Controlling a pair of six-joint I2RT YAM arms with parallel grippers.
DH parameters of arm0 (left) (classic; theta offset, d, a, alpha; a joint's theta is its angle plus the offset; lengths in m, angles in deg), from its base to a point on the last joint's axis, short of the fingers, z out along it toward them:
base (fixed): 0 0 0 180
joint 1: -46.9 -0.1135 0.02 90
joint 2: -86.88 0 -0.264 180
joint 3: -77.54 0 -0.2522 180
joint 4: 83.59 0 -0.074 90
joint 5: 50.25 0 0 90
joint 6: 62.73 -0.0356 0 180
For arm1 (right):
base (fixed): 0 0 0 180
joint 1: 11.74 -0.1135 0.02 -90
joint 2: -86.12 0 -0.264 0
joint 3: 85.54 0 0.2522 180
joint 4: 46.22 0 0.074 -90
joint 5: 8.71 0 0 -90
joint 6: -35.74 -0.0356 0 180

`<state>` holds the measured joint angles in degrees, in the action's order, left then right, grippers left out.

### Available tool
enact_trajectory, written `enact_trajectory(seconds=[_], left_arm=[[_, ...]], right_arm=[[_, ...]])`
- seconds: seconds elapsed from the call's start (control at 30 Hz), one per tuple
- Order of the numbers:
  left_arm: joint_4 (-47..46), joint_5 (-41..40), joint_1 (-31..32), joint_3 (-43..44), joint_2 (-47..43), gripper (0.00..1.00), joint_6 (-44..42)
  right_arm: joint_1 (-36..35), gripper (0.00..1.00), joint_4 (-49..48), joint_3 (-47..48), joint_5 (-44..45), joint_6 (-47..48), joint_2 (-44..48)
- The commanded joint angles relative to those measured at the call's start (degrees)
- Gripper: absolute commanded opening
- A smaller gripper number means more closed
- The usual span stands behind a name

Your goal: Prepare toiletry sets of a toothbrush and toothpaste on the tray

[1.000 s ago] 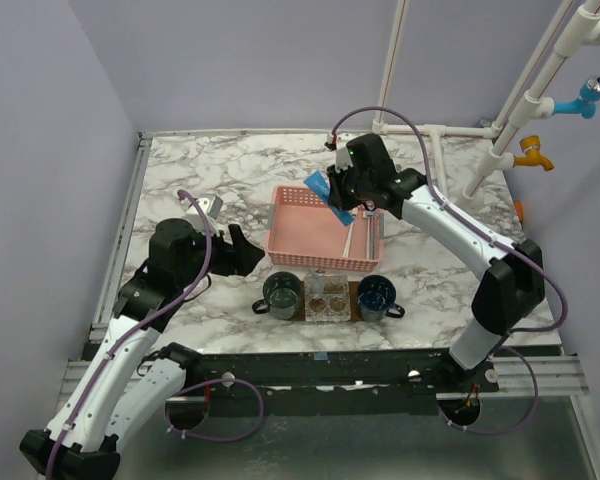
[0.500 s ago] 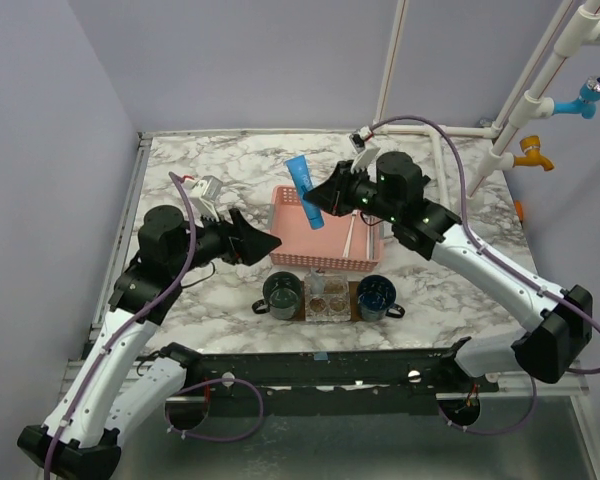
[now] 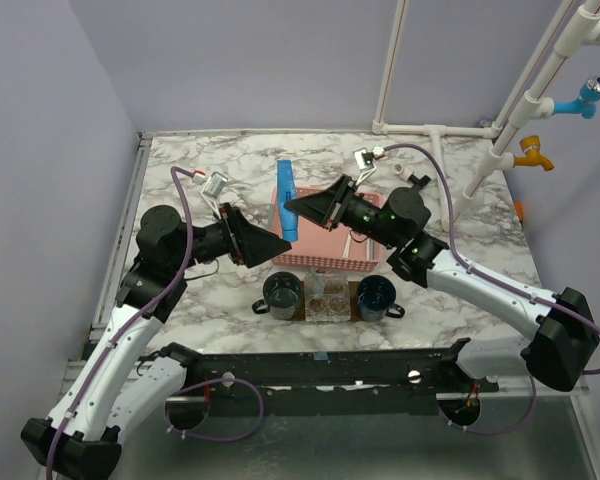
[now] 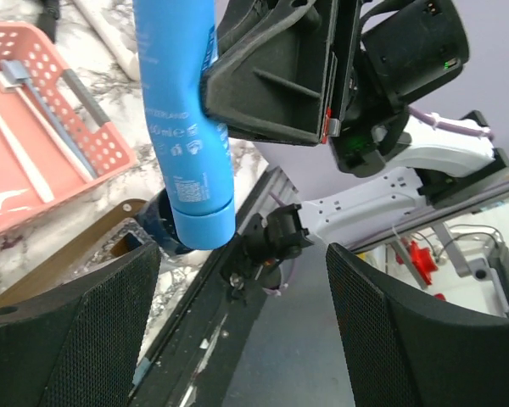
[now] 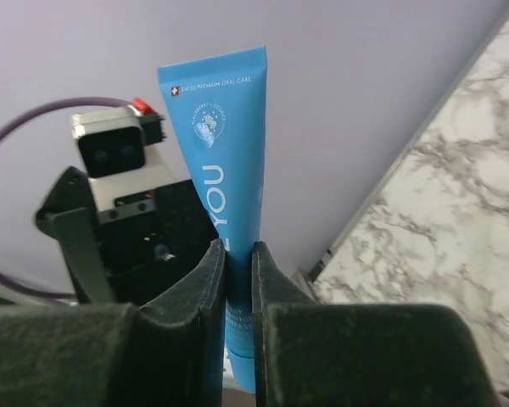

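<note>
White-grey marbled table (image 3: 210,170), lilac walls (image 3: 260,70) all round. Right pincer (image 3: 293,208) clamped on a blue toothpaste tube (image 3: 284,180), left pincer (image 4: 242,254) spread apart

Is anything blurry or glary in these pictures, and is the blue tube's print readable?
Top external: even light, soft shadows, sharp, no glare on the marble table. Left wrist: the blue toothpaste tube is crisp, small print partly legible; the left tool is dark. Right wrist: tube lettering reads clearly; the right tool, close to the lens, is dark and slightly soft.
</note>
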<state>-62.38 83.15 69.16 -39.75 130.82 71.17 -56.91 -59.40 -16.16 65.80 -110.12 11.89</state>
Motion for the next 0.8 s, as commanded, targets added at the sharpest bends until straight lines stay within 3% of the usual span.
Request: enact_trajectory(seconds=[0.0, 0.27, 0.47, 0.6, 0.77], left_arm=[[-6.89, 6.0, 0.33, -1.39, -0.46, 0.79, 3.96], [-16.71, 9.5, 0.33, -4.11, -1.4, 0.76, 11.28], [-26.93, 11.83, 0.33, -6.4, -1.48, 0.71, 18.85], [-27.91, 12.17, 0.27, -6.23, -1.92, 0.65, 19.97], [-28.26, 12.11, 0.33, -6.14, -2.77, 0.5, 20.39]], right_arm=[[-0.52, 0.01, -17.13, -1.77, -3.44, -9.22, 0.53], [-2.41, 0.01, -27.07, -2.74, -5.65, -13.67, -2.44], [-4.44, 0.01, -27.91, -1.74, -6.16, -13.01, -3.8], [-5.41, 0.01, -28.34, -1.64, -6.06, -12.88, -4.24], [-6.1, 0.01, -28.76, -1.99, -5.74, -12.79, -4.32]])
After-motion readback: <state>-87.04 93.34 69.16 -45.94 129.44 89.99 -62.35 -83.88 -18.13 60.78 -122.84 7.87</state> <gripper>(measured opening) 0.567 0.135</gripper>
